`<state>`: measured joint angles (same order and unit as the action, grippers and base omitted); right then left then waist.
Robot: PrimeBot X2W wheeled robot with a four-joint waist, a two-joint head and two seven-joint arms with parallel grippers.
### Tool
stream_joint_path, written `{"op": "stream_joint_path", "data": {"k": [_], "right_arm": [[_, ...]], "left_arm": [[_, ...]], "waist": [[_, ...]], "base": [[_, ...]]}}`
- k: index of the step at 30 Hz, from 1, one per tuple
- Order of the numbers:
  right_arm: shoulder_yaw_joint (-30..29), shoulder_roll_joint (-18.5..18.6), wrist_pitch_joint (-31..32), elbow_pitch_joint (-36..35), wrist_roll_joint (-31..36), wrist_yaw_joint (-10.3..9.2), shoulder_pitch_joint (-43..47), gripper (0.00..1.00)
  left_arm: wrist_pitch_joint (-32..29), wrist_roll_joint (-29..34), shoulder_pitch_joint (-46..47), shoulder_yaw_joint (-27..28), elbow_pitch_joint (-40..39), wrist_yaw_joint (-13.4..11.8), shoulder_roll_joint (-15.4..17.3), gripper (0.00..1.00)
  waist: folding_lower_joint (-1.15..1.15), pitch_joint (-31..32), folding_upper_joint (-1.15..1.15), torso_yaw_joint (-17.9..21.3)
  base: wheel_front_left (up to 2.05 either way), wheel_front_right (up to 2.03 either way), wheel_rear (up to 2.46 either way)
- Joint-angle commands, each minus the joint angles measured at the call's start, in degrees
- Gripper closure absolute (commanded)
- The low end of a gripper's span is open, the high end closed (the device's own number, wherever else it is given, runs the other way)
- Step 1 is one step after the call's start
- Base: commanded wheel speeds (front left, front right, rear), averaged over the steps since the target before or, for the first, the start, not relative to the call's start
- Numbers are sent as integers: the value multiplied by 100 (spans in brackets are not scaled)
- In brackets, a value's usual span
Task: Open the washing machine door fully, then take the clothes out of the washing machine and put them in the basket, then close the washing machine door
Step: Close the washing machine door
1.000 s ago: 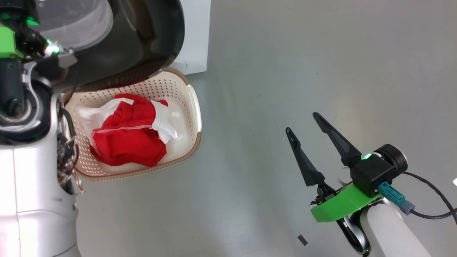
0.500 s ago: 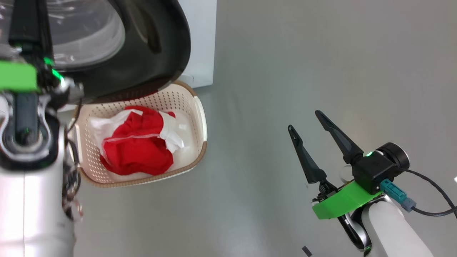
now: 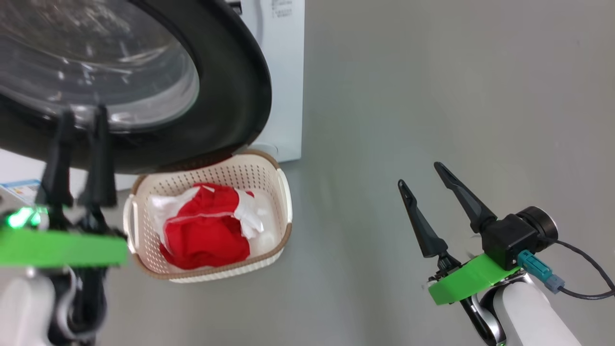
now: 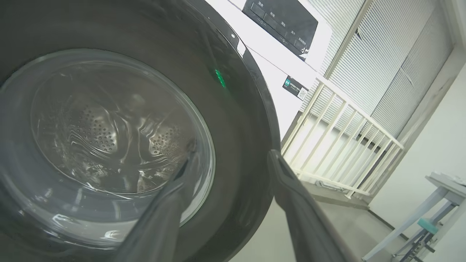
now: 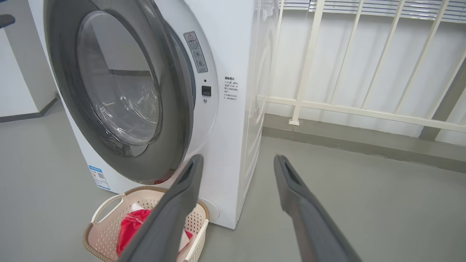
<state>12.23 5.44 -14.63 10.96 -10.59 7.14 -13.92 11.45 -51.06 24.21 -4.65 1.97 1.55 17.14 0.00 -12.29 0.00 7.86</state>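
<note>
as the washing machine door [image 3: 240, 96] looks rigid, hinged and slick, push its black rim's free edge; left gripper [image 3: 84, 115] and right gripper [image 3: 420, 175] both splayed, empty

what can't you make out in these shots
- Drum, left wrist view: glare on the door glass; any cloth left inside cannot be told.
- Basket, head view: far edge partly hidden under the door rim.
- Clothes, head view: bunched, so the piece count is unclear.
- Label, right wrist view: print too small.
- Left tool, head view: blurred.
</note>
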Motion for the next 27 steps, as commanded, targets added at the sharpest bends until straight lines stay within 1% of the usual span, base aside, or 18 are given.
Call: {"op": "stream_joint_path", "data": {"k": [1,3,5,8,11,18,23,24,27], "right_arm": [[91,27,-37,-133,-31,35,90,0],[53,22,-37,-140,-17,35,136,0],[13,12,-37,-149,-6,35,194,0],[-44,3,-37,-156,-11,35,300,0],[-115,-2,-37,-200,-50,35,438,0],[-324,13,-37,-345,-8,35,802,0],[-493,-31,-37,-479,36,35,1031,0],[-532,-47,-37,-542,60,35,1114,0],[-582,-52,-37,-656,78,35,1218,0]], "left_arm": [[99,251,-117,122,-191,7,277,0],[216,720,-343,28,-259,-14,377,0],[297,1332,-561,-20,-304,-147,499,0],[343,1963,-886,-48,-410,-282,477,0],[351,2454,-1246,54,-547,-341,391,0],[353,3347,-2127,388,-721,-329,135,0],[354,3709,-2565,613,-806,-315,-235,0],[354,3748,-2700,722,-796,-289,-402,0],[354,3823,-2892,857,-739,-208,-574,0]], "waist": [[0,260,0,-62],[0,376,0,-58],[0,483,0,-46],[0,644,0,-30],[0,812,0,-8],[0,1126,0,64],[0,1252,0,106],[0,1292,0,121],[0,1345,0,142]], "base": [[0,0,0],[0,0,0],[0,0,0],[0,0,0],[0,0,0],[0,0,0],[0,0,0],[0,0,0],[0,0,0]]}}
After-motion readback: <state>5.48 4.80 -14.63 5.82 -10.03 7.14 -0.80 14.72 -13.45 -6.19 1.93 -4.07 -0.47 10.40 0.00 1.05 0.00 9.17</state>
